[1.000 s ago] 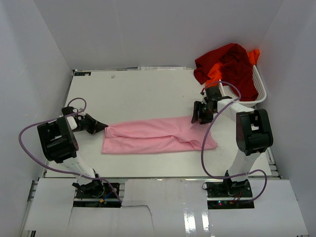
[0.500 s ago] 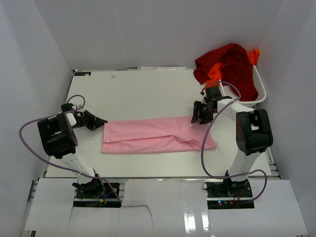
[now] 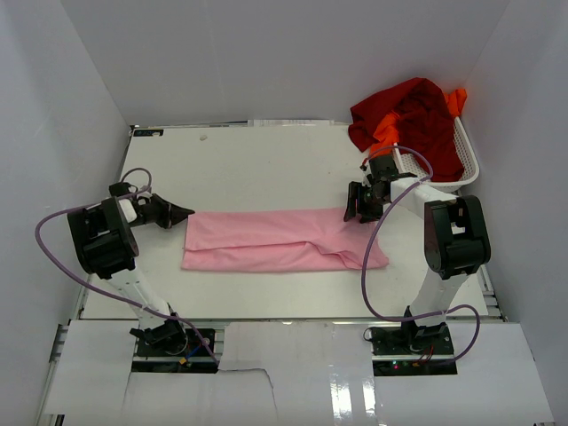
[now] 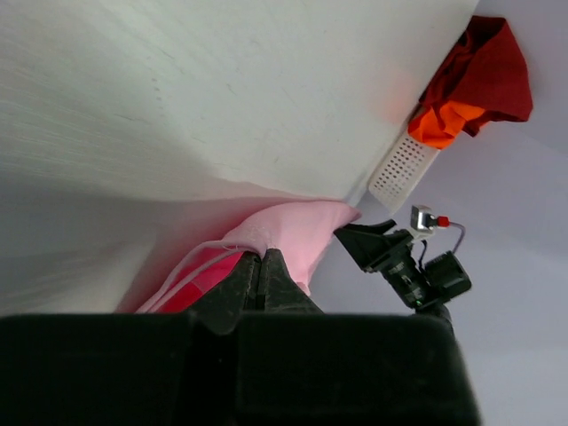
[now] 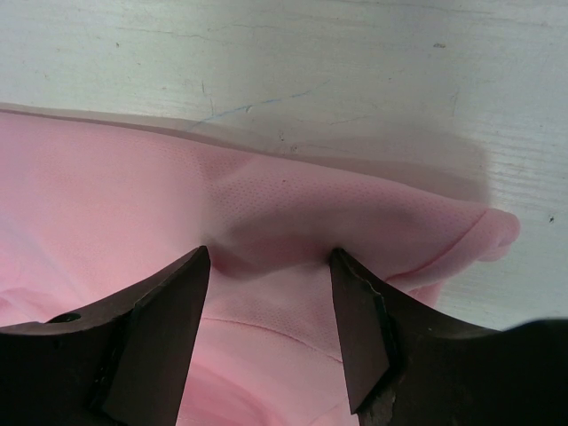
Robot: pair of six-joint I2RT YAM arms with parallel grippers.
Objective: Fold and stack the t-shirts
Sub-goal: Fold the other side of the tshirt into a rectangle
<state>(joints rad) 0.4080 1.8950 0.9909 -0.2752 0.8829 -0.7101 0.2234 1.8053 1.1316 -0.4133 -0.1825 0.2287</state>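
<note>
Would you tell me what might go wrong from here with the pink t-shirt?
1. The left gripper looks shut on the left corner of the pink t-shirt while the right gripper stands open over the other end, so a pull may drag the cloth and spoil the fold.
2. The dark red t-shirt hangs over the basket just beyond the right gripper; a swing back might snag it.

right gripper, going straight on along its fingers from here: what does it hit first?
The pink t-shirt. The right gripper points down at the shirt's far edge, open astride a raised fold. It meets cloth first, then the table beneath. Whether the tips already touch is unclear.
</note>
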